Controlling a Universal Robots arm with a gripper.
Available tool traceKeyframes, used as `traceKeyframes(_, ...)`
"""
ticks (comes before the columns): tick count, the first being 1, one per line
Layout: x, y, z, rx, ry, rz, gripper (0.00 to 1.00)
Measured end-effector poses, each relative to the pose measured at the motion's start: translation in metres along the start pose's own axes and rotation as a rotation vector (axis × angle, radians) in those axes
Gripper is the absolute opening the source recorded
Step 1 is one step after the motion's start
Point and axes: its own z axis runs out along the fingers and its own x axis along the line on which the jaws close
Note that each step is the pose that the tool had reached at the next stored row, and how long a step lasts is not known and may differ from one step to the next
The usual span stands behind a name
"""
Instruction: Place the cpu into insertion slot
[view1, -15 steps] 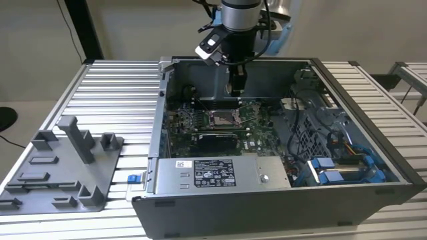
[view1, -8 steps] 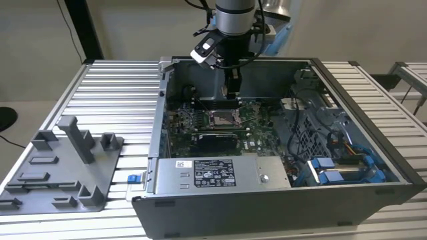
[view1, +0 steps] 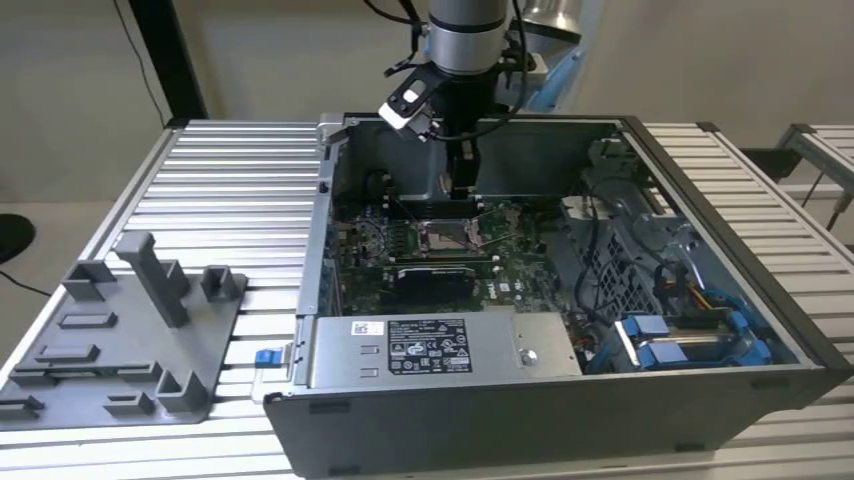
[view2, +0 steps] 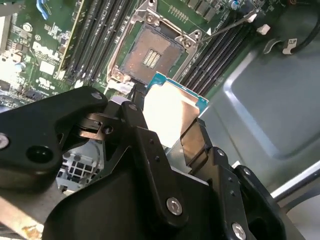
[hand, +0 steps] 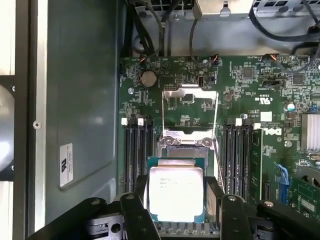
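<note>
The gripper (view1: 462, 186) is squeezing the chip (hand: 176, 194) by its edges, hanging well clear of the slot (view2: 150, 55). The slot is sitting open and empty, waiting for the chip.

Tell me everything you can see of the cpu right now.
The cpu is a thin square chip with a pale silver metal face bearing faint print, on a green base with teal edges. It lies flat between the gripper's black fingers, which clamp two opposite edges. It is held clear of the slot, which is open and empty.
</note>
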Motion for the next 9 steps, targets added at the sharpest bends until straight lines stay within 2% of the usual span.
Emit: traceKeyframes(9, -0.0003, -0.0070, 0.0161, 0.0001, 0.0000, -0.001, 0.00)
